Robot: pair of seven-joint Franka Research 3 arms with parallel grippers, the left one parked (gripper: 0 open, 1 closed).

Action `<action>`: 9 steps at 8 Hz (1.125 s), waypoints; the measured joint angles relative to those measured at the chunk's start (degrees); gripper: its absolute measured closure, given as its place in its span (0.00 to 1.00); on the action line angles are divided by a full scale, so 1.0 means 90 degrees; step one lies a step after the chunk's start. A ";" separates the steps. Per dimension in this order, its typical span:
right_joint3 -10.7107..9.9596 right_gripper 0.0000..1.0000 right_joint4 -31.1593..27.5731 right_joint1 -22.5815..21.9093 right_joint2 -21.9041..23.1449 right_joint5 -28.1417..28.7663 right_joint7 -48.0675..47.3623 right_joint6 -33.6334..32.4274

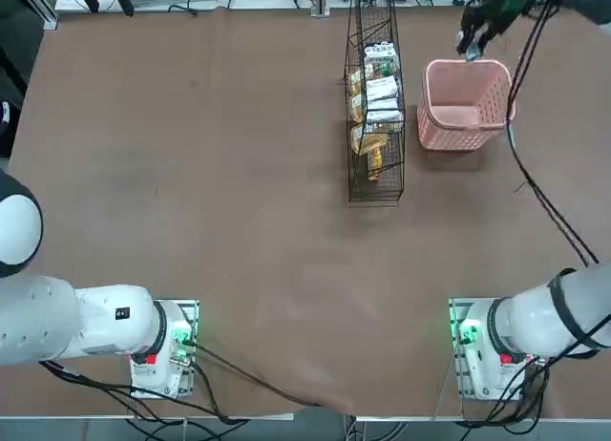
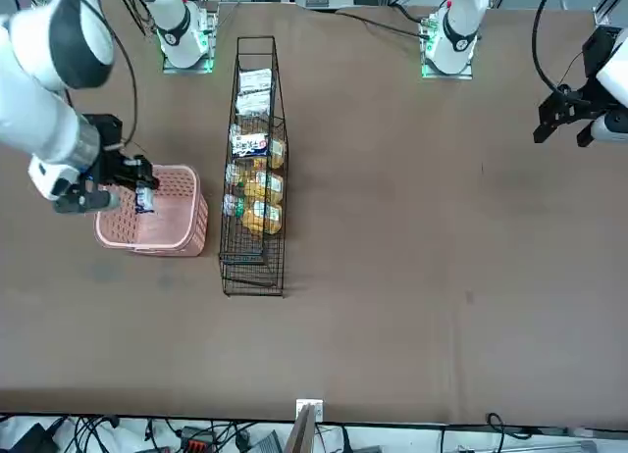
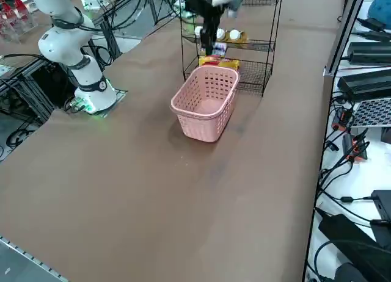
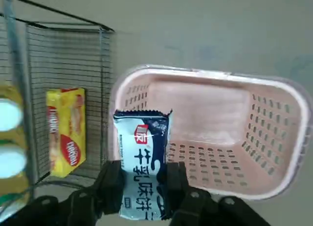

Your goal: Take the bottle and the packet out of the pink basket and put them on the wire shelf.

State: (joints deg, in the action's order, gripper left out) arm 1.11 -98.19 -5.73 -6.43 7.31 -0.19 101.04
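While the right end effector (image 4: 142, 187) hangs above the far end of the pink basket (image 1: 465, 105), its fingers (image 4: 111, 184) are clamped on the packet (image 4: 142, 162), a white and dark blue wrapper lifted clear of the rim. Just beside the basket on the brown worktop (image 1: 239, 231) stands the wire shelf (image 1: 374, 107), holding white and yellow packets. Three white-capped bottles (image 3: 227, 35) seem to sit on one shelf tier, though the side view is cluttered there. The basket looks empty inside.
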 joint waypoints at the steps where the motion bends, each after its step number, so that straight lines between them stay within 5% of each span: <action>1: 0.0128 0.56 0.0363 -0.0003 0.0002 0.0000 0.0023 -0.0249; 4: 0.0905 0.56 0.1191 -0.0037 0.0000 -0.0016 0.0095 -0.0493; 9: 0.2353 0.56 0.1735 -0.0071 -0.0028 -0.0949 0.0870 -0.0407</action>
State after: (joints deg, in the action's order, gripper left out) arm 22.28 -82.57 -6.37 -6.68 -1.23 7.64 97.38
